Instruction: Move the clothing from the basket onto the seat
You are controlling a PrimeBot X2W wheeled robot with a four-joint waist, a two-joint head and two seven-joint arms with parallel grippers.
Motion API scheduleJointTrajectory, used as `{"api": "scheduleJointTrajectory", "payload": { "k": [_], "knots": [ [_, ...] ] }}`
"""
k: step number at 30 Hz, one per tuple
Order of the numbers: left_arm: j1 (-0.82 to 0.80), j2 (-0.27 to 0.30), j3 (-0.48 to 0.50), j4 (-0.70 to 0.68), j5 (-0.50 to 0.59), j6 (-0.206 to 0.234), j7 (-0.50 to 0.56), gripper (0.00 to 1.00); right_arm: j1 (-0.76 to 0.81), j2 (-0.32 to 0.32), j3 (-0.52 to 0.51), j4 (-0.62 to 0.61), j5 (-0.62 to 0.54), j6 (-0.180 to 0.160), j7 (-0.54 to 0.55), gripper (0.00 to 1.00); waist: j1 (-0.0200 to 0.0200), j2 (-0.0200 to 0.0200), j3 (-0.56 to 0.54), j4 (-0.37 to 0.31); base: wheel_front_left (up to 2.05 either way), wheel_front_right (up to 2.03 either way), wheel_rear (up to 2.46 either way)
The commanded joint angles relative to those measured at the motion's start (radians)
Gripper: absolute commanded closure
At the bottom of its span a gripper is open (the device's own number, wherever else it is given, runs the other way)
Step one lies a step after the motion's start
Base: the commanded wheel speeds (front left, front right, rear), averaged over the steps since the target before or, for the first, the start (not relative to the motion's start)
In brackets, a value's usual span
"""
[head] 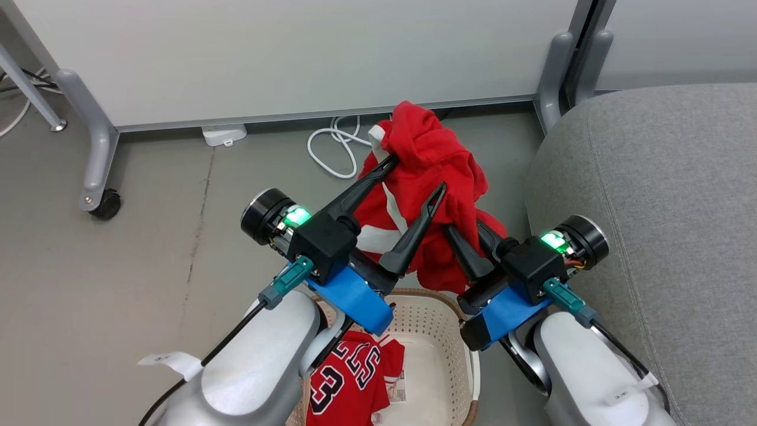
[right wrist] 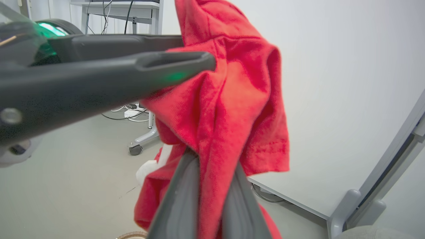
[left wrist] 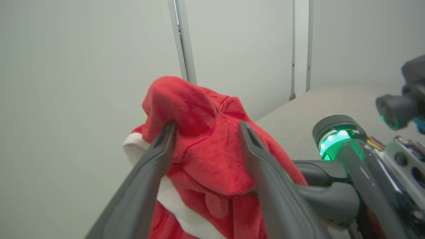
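Numbered jersey [head: 349,378] lies in the basket [head: 434,316] on the floor. Above, the right claw [head: 466,234] pinches the plain red top [head: 426,160]; the left claw [head: 417,176] gapes open around it. The next move likely calls for swinging it right onto the seat [head: 662,195].

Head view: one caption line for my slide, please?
Right gripper holds plain red garment; left gripper open; jersey lies in basket.

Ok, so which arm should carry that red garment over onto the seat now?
Right. The right gripper is shut on the plain red garment, and the grey seat lies on that side. The left gripper stands open, fingers apart around the cloth, gripping nothing.
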Motion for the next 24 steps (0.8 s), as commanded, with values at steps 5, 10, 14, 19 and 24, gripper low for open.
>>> {"api": "scheduleJointTrajectory", "payload": {
  "k": [5,10,14,19,24],
  "knots": [
    [0.013,-0.003,0.007,0.004,0.014,0.001,-0.004,0.0,0.007,0.002,-0.026,0.005,-0.003,0.0,-0.001,1.0,-0.0001,0.0,0.004,0.0,0.0,0.0,0.0],
    [0.016,-0.001,0.013,0.006,0.02,0.001,-0.004,0.0,0.021,0.002,-0.075,0.001,-0.01,0.0,-0.001,1.0,-0.0001,0.0,0.008,-0.007,0.0,0.0,0.0],
    [0.02,0.009,0.018,0.007,0.03,0.004,-0.004,0.0,0.036,-0.002,-0.12,-0.006,-0.017,0.0,-0.001,1.0,-0.0001,0.0,0.017,-0.032,0.0,0.0,0.0],
    [0.023,0.013,0.013,0.009,0.042,0.005,-0.004,0.0,0.054,-0.012,-0.172,-0.028,-0.023,0.0,-0.001,1.0,-0.0001,0.0,0.035,-0.085,0.0,0.0,0.0],
    [0.018,0.016,0.001,0.011,0.053,0.004,-0.004,0.0,0.064,-0.014,-0.22,-0.052,-0.021,0.0,-0.001,1.0,-0.0001,0.0,0.057,-0.151,0.0,0.0,0.0]
  ]
}}
